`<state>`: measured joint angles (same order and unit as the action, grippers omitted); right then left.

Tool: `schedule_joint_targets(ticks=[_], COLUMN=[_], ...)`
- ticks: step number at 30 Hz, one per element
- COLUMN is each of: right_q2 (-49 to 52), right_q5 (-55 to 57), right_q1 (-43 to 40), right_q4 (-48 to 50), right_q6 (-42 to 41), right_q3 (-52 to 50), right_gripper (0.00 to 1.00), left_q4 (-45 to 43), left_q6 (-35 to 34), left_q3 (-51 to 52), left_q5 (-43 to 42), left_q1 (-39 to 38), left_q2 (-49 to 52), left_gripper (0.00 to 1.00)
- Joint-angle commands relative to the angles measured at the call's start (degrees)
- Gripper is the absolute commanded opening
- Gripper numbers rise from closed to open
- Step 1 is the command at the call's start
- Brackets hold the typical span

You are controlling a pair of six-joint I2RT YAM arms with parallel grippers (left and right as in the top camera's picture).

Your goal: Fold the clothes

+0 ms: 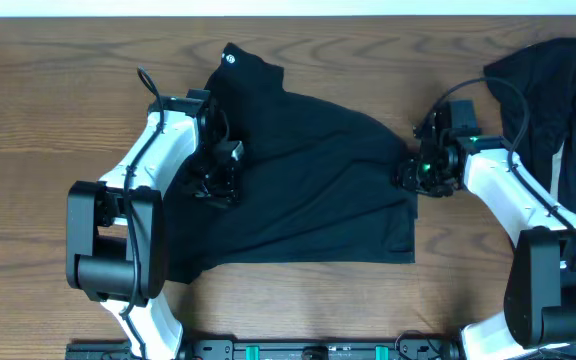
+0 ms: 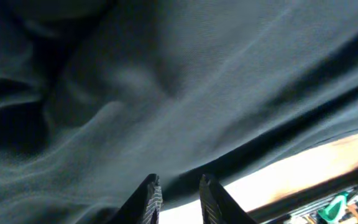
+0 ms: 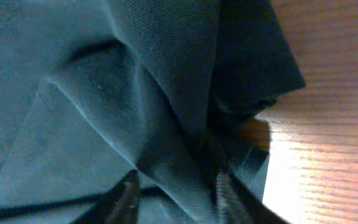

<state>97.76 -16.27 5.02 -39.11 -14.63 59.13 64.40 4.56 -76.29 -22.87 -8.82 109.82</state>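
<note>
Slippage risk: clothes (image 1: 308, 190) could unfold at 3 o'clock with right gripper (image 3: 178, 186) parted around a fold, left gripper (image 2: 179, 185) narrow, hold unclear.

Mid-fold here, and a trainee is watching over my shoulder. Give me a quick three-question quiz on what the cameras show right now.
1. True or false: the soft black fabric garment lies on the brown wooden table.
2. Pick one: its tiny round white logo sits at A) the far corner, away from the arm bases, B) the edge nearest the arm bases, C) the bare wood beside the garment.
3. Short answer: which gripper is at the garment's edge nearest the second dark cloth heap?
Key: 1 true; 2 A; 3 the right gripper.
</note>
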Motion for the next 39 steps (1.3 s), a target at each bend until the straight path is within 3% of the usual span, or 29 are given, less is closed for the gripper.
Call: schedule_joint_targets(ticks=[1,3,4,8,9,11,12,18,23,32,35,39], right_q2=[-1.0,-1.0,-1.0,-1.0,-1.0,-1.0,-1.0,-1.2,-1.2,-1.2,-1.2,-1.2], right_q5=[-1.0,-2.1,-1.7,3.5,4.5,1.9,-0.4,-13.3,-12.3,-1.3,5.0,5.5], right_q1=[-1.7,-2.0,-2.1,-3.2,-3.7,-5.0,-5.5,-6.5,-3.9,5.1,7.9,10.3], right_q4=[-0.4,-2.0,-3.3,-5.2,-5.2,-5.6,-6.3,-15.1,-22.5,-24.6,-23.5,-19.4], right_q6=[2.3,2.7,2.7,1.6,0.8,1.2,1.8,8.7,11.0,2.1,-4.0,-7.8], right_q3=[0.4,0.4,0.4,0.4,0.5,0.7,0.9,1.2,1.1,0.8,-0.3,-3.3], right_gripper=[0.27,0.26,0.32,0.41,0.41,0.25,0.23,0.30,0.34,0.39,0.43,0.43], left_q4=[-0.3,-0.5,-0.7,-1.1,-1.1,-1.1,-1.1,-3.2,-6.3,-8.3,-8.6,-9.1], left_q6=[0.8,0.8,0.8,0.8,0.8,0.8,0.8,0.8,0.8,0.8,0.8,0.8], left_q3=[0.3,0.3,0.3,0.3,0.3,0.3,0.3,0.3,0.3,0.3,0.3,0.3], left_q5=[-3.7,-3.4,-3.1,-3.0,-3.0,-1.4,0.3,6.5,7.0,7.1,7.1,7.1], left_q1=[-1.6,-2.7,-3.2,-4.6,-4.9,-5.4,-5.6,-5.6,-5.6,-5.6,-5.6,-5.6], left_q2=[-2.2,-3.2,-3.6,-4.3,-4.3,-4.3,-4.3,-4.3,-4.2,-4.2,-4.2,-4.2], left_gripper=[0.22,0.22,0.22,0.22,0.22,0.22,0.22,0.22,0.23,0.23,0.23,0.23])
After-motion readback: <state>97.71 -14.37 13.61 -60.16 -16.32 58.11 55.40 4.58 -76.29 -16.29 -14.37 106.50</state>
